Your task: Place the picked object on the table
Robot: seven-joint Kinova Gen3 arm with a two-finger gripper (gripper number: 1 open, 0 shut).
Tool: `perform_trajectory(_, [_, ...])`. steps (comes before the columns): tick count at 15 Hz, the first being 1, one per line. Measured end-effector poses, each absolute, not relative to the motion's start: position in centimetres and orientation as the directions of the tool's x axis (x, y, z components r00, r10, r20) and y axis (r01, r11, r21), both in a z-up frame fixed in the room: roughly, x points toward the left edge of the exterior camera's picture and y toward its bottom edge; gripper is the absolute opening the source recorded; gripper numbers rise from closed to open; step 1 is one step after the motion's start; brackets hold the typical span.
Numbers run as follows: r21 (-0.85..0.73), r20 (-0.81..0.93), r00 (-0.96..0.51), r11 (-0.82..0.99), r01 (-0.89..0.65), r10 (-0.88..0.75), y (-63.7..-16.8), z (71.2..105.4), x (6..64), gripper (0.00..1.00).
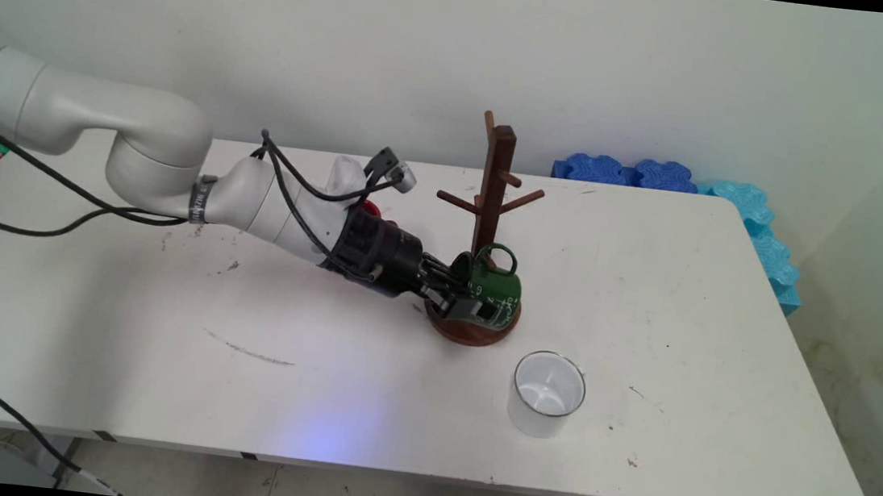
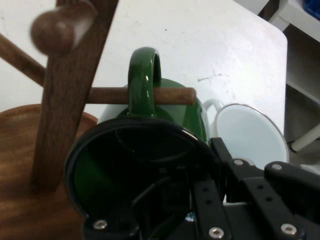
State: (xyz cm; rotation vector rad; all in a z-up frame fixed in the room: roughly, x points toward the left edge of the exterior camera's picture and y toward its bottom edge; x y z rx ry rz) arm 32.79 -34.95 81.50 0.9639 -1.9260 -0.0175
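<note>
1. The green mug (image 1: 490, 285) lies tipped on its side, long axis roughly level, mouth facing left toward the arm and handle uppermost.
2. It is glossy dark green enamel with a dark rim and pale lettering.
3. The gripper (image 1: 462, 302) pinches the mug's rim, one finger inside the mouth and one outside.
4. The mug sits over the round base of the wooden mug tree (image 1: 492, 204); in the hand view a peg passes through its handle.
5. A white mug (image 1: 546, 393) stands upright near the tree, to the right.
</note>
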Motion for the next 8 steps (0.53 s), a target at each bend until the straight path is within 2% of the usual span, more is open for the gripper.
perform_trajectory(8, [0.39, 0.742, -0.249, 0.702, -0.595, -0.623, -33.93, 82.31, 32.11, 0.0])
